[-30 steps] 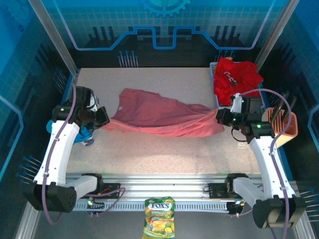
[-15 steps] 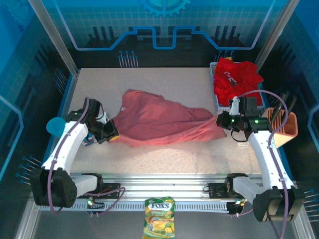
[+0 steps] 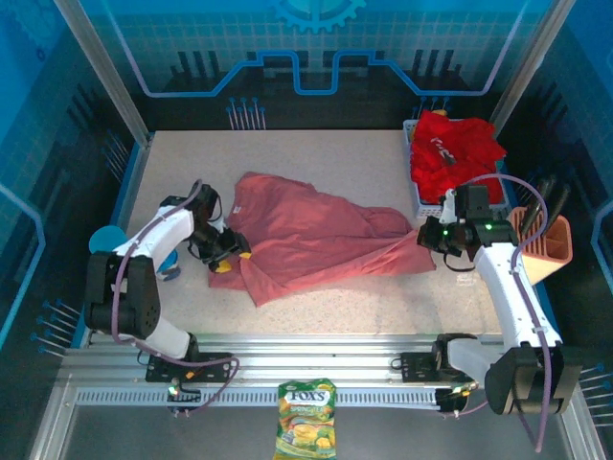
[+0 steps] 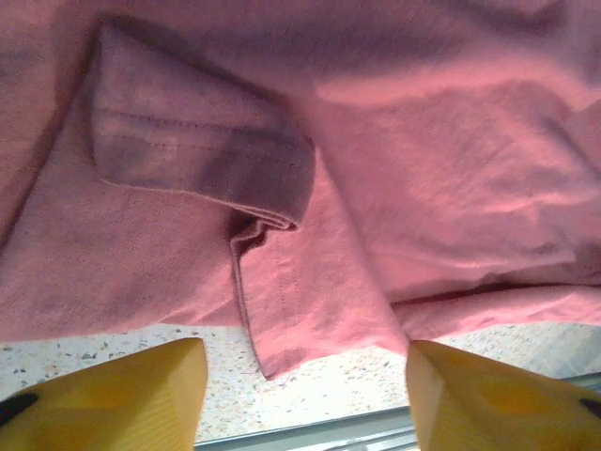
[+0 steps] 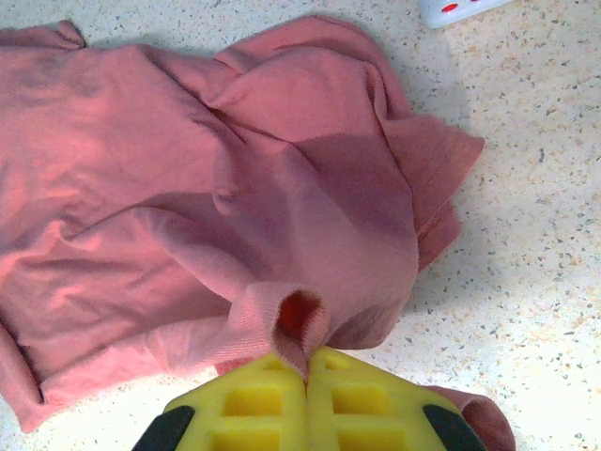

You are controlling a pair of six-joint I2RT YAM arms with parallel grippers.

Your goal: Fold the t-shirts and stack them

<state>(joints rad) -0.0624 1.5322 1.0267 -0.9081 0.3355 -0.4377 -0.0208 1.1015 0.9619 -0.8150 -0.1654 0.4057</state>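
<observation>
L claw [image 3: 228, 259] further inboard — jaws apart

We find one t-shirt [image 3: 316, 240] lying across the middle of the table [image 3: 192, 163], stretched from left toward the right edge. The left gripper [image 3: 228, 258] sits at its left end, toward the near edge, with a corner of hem lying between the parted fingers. At the t-shirt's right end, the right gripper [image 3: 428, 233] has a fold of cloth between its fingers. In the far right corner a basket [image 3: 418, 192] holds the other t-shirts [image 3: 455, 153], heaped. A holder [image 3: 548, 244] stands by the right edge. A snack bag [image 3: 306, 417] lies before the near edge.
</observation>
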